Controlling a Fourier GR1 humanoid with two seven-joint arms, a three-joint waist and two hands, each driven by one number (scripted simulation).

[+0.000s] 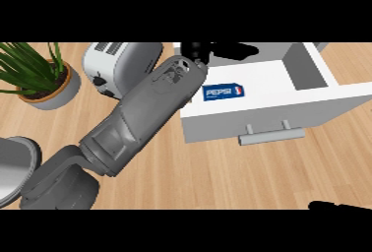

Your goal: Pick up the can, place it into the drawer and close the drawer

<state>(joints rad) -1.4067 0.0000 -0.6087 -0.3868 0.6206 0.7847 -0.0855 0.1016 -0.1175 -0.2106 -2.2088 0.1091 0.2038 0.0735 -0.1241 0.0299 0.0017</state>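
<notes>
Inside open drawer (312, 69), blue can (223, 92), "PEPSI" label

Can (223, 92) lies inside open drawer (320, 93) at right of table (218, 172); toaster (116, 64) sits left of drawer, plant (36, 74) farther left.

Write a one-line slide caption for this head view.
Left robot hand reaches over the open white drawer, the blue Pepsi can lying inside; toaster and potted plant behind.
</notes>
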